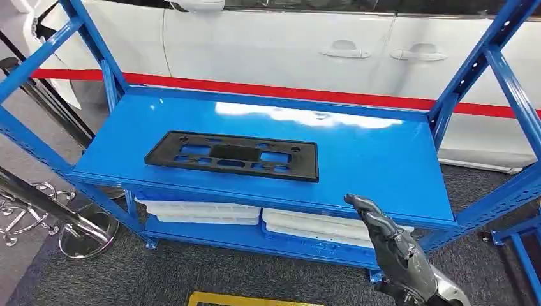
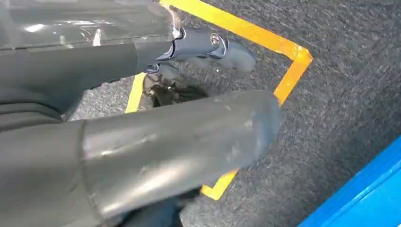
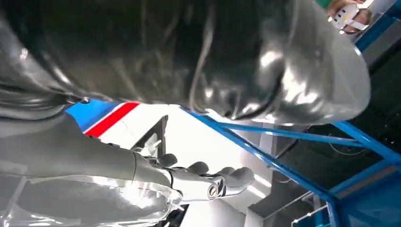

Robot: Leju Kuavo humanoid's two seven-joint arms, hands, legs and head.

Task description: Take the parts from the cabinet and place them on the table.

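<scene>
My right hand's fingers (image 1: 373, 220) spread empty before the blue shelf (image 1: 383, 159); next I reach for the black part (image 1: 233, 155).

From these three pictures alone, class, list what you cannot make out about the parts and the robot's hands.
- White parts on the lower shelf: head view, the blue top shelf hides most of them, so no count.
- Right hand: head view, the bottom edge cuts off its arm.
- Left hand: left wrist view, the thick grey thumb hides its fingers.
- Black panel: its fine details are too small.
</scene>
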